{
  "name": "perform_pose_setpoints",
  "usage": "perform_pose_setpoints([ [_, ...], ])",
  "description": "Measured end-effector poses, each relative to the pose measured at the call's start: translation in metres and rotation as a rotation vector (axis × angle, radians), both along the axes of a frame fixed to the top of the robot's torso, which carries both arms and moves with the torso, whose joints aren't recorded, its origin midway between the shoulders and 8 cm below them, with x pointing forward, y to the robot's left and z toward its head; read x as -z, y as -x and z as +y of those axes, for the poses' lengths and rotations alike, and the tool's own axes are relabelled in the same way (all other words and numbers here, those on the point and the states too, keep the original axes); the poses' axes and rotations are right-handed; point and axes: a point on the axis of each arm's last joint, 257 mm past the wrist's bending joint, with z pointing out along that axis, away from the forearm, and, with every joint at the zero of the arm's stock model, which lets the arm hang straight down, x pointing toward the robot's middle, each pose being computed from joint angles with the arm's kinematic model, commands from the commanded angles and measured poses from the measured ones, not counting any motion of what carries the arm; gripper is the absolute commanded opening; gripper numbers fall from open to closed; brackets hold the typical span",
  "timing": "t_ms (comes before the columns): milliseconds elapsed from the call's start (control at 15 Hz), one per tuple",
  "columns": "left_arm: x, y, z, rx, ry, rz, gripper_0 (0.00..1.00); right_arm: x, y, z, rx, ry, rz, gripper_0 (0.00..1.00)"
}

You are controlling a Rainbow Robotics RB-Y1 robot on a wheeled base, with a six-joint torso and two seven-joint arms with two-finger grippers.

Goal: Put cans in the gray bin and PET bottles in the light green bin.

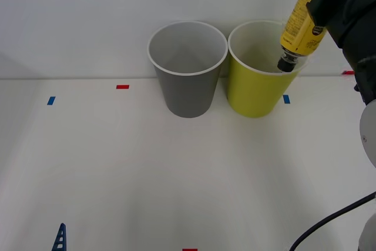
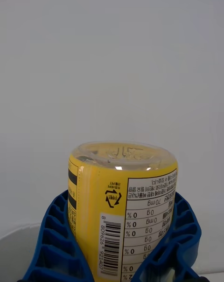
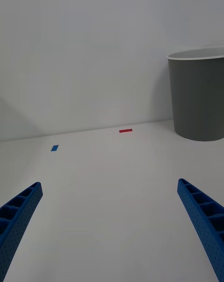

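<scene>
Yellow-labelled PET bottle (image 1: 302, 20) pinched cap-down by right gripper (image 2: 122, 258) over light green bin (image 1: 257, 95); centre before release. Left gripper (image 3: 109, 226) spread, idle.

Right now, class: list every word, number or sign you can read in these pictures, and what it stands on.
All on the PET bottle, label upside down, held by the right gripper:
"8 809626 921407" beside the barcode.
"70 mg", "0g", "0mg", "0 %" in the nutrition table.
A triangular recycling mark.
Other small print: too small to read.
</scene>
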Motion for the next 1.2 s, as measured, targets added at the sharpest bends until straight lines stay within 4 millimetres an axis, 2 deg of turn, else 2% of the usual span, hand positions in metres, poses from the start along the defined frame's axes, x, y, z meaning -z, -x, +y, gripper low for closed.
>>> perform_pose_setpoints([
  [333, 0.0, 0.0, 0.0, 0.0, 0.0, 0.0, 1.0, -0.018, -0.03, -0.008, 0.054, 0.156, -0.026, 0.0],
  [733, 0.0, 0.0, 0.0, 0.0, 0.0, 0.0, 1.0, -0.036, -0.066, 0.0, 0.04, 0.185, -0.098, 0.0],
  [1200, 0.0, 0.0, 0.0, 0.0, 0.0, 0.0, 1.0, -0.018, -0.11, -0.005, 0.044, 0.18, -0.134, 0.0],
])
